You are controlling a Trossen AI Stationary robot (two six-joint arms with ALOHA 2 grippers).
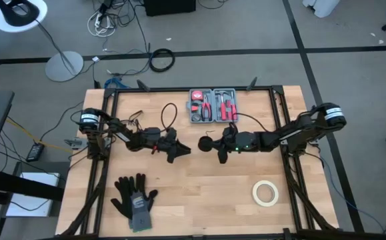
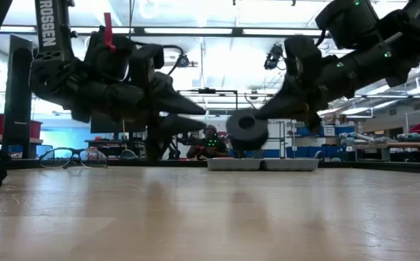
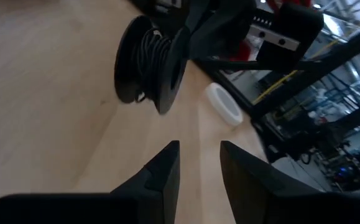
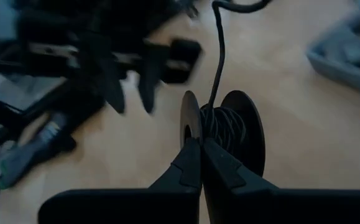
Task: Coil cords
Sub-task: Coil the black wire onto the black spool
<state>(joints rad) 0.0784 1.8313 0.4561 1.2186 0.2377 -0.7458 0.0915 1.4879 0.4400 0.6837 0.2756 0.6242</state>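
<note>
The cord is a thin black wire wound on a small black spool (image 4: pixel 229 127) with two round flanges. A free strand (image 4: pixel 220 56) sticks up off the spool, and the thin black loop (image 1: pixel 169 115) beside the left arm is that arm's own cable. My right gripper (image 4: pixel 198 149) is shut on the spool, which hangs above mid-table (image 2: pixel 247 129). My left gripper (image 3: pixel 198 158) points at the spool (image 3: pixel 148 62) from the table's left. Its fingers are open with nothing between them, a short way from the spool (image 1: pixel 206 142). My right gripper pinches the rim of one spool flange (image 4: pixel 189 124) between its two fingertips. It comes from the table's right, slanting slightly down. The spool is lifted clear of the table, and its wire strand sticks up.
A grey tray of red-handled tools (image 1: pixel 213 107) stands at the far middle. A white tape roll (image 1: pixel 265 192) lies near the right front and a pair of black gloves (image 1: pixel 134 197) near the left front. Eyeglasses (image 2: pixel 72 156) lie on the wood near the left arm.
</note>
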